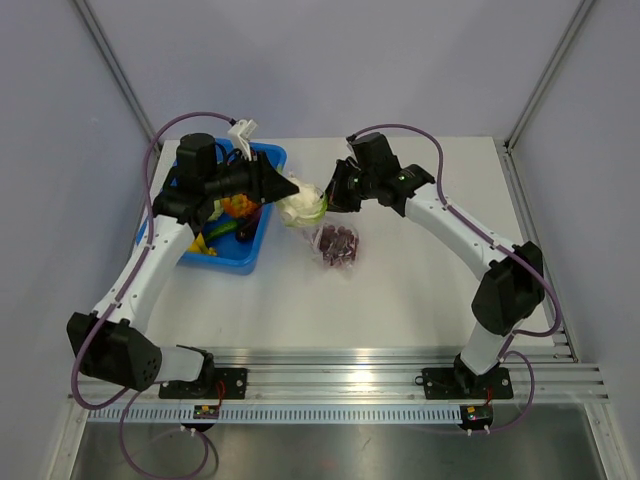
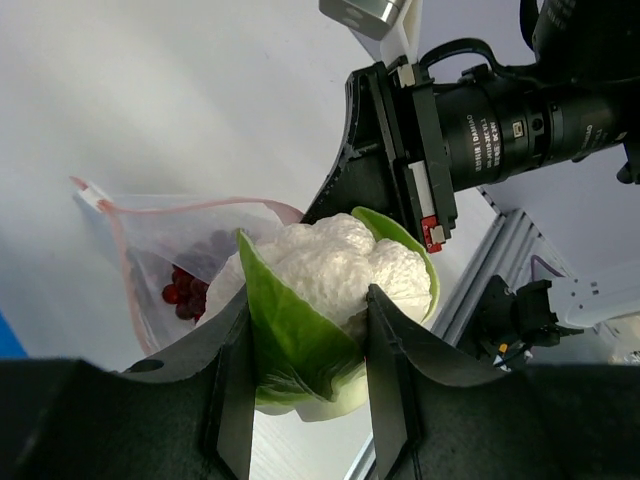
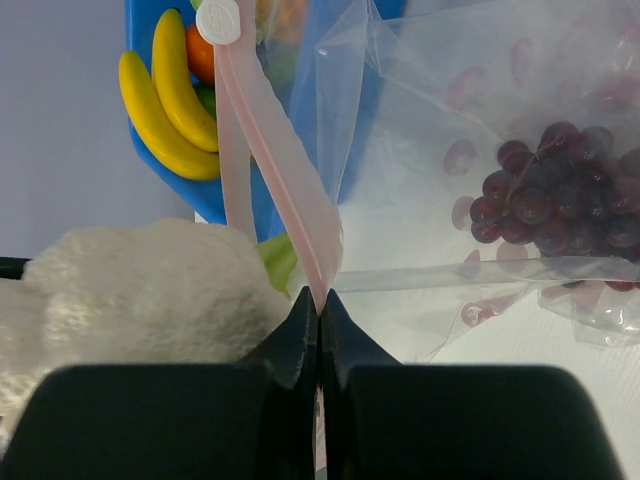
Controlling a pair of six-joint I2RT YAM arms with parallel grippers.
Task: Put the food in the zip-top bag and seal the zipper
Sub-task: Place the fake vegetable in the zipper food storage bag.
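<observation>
My left gripper is shut on the white cauliflower and holds it at the open mouth of the zip-top bag. In the top view the cauliflower hangs between both grippers, left of the bag. Purple grapes lie inside the bag. My right gripper is shut on the pink-red zipper strip and holds the bag's edge up. Yellow bananas and an orange lie in the blue tray.
The blue tray stands at the table's left, under my left arm, with more toy food in it. A white clip-like piece sits on my left gripper. An aluminium rail runs along the near table edge.
</observation>
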